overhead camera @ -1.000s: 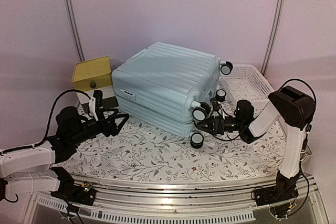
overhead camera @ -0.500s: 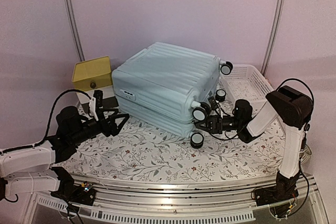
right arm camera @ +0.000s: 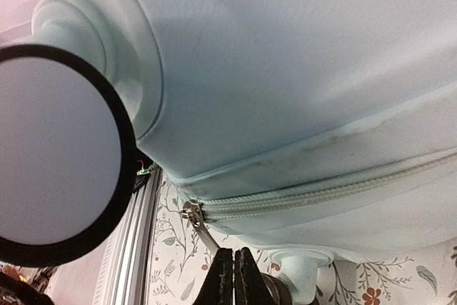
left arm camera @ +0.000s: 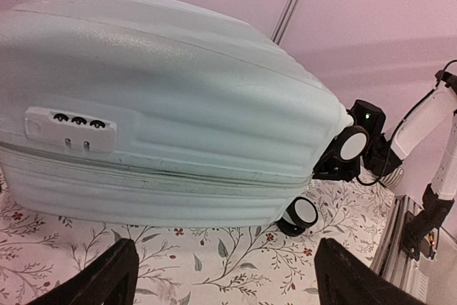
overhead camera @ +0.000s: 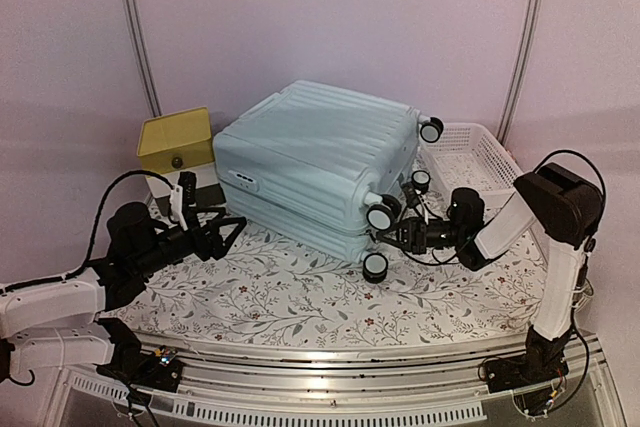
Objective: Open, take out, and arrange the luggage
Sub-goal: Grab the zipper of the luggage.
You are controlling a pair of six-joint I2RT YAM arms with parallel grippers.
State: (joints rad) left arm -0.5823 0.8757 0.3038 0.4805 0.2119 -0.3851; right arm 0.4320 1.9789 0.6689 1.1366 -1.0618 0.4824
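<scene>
- Position: the luggage [overhead camera: 315, 152] lies flat and closed on the tabletop [overhead camera: 290, 297], in the middle towards the far edge. Its wheel end faces the right edge and its combination lock [left arm camera: 71, 128] faces the near-left corner.
- Step in hand: opening. The zipper [right arm camera: 321, 187] is closed along the whole visible seam, so nothing can be taken out or arranged yet.
- Right gripper [overhead camera: 385, 239]: it is at the wheel end, between the two near caster wheels [overhead camera: 380, 217]. Its fingers are pressed together. In the right wrist view the tab of the zipper pull [right arm camera: 193, 213] runs down into the fingertips, so it appears to be pinched.
- Left gripper [overhead camera: 218, 232]: its fingers are spread wide and it holds nothing. It hovers above the cloth near the lock side, apart from the shell.
- Next move: draw the pull along the seam, following the corner of the shell and keeping the tab in line with the teeth.
- Caution: the thin tab may slip from the pinch. The luggage may slide on the cloth unless the left gripper braces it.
</scene>
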